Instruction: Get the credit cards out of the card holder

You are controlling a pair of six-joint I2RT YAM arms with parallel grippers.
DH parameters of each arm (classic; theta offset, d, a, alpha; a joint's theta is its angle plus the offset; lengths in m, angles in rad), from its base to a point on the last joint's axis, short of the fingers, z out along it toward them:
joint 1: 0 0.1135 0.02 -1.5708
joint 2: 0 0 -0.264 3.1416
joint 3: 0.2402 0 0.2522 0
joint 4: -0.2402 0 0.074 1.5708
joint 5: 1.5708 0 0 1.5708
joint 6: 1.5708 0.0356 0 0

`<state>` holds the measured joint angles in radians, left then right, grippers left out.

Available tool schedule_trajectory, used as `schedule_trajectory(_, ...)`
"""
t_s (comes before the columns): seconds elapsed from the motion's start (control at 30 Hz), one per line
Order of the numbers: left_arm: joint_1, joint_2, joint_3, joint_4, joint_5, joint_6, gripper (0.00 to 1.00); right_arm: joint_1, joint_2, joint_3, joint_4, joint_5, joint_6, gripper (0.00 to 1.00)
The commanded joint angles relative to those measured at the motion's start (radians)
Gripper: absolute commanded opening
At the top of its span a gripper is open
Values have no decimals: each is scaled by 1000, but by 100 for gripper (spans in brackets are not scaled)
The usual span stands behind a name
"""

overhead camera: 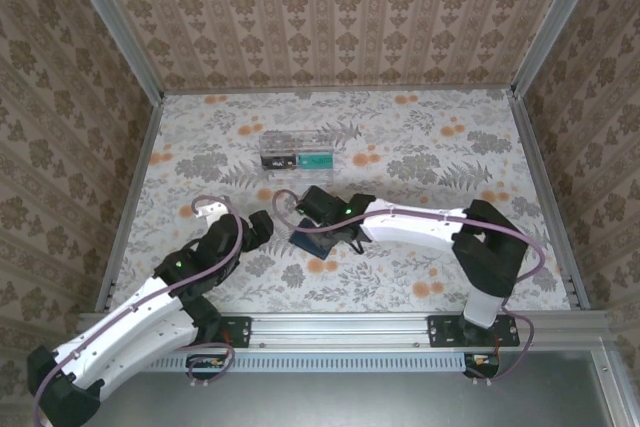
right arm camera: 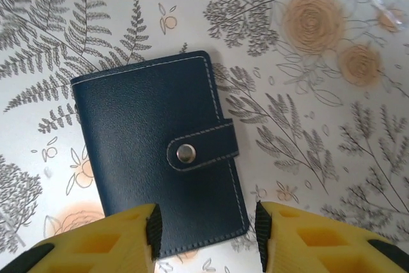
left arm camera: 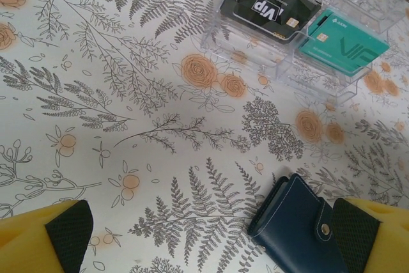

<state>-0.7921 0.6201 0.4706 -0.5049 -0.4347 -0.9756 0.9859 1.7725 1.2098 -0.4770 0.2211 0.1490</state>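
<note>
- Table point(overhead camera: 430, 147): flat floral ground, roomy enough for both arms.
- Clear plastic box point(left arm camera: 255, 62): well beyond, holding two cards point(left arm camera: 271, 4).
- Card holder point(right arm camera: 160, 151): flat, snapped shut, near end below the parted jaws of the right gripper point(right arm camera: 204, 234), probably for pinning.
- Left gripper point(left arm camera: 211, 241): spread wide just beside, likely awaiting the tab point(right arm camera: 204, 148).

Top view: card holder point(overhead camera: 303, 239) lies flat on the table point(overhead camera: 430, 137), just below frame centre. Clear box point(overhead camera: 297, 150) sits above it, well apart.
Left wrist view: box at upper right, with the left card point(left arm camera: 271, 4) and right card point(left arm camera: 342, 44) side by side in separate compartments; holder at lower right.
Right wrist view: holder's lower end lies below the right gripper point(right arm camera: 206, 228) fingers, not touching them.
</note>
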Motion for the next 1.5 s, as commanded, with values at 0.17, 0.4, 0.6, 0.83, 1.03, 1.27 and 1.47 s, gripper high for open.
schedule_trajectory(0.17, 20, -20, -10, -43, -21, 7, 100, 10, 123, 94, -20, 26, -61, 43)
schedule_trajectory(0.4, 37, -37, -29, -42, -12, -3, 100, 10, 173, 125, -23, 12, -72, 44)
schedule_trajectory(0.6, 46, -39, -26, -44, -3, 0, 100, 10, 204, 126, -29, 25, -76, 47)
schedule_trajectory(0.83, 47, -48, -27, -50, -1, -1, 100, 10, 202, 95, -18, 24, -65, 40)
schedule_trajectory(1.03, 50, -48, -24, -50, 2, 0, 100, 11, 179, 85, -18, 8, -49, 18)
schedule_trajectory(1.27, 49, -45, -29, -28, 31, 4, 99, 10, 133, 71, -15, -15, -15, 0)
schedule_trajectory(1.47, 44, -15, -80, 142, 201, -28, 78, -8, 68, 66, -7, -86, 102, 0)
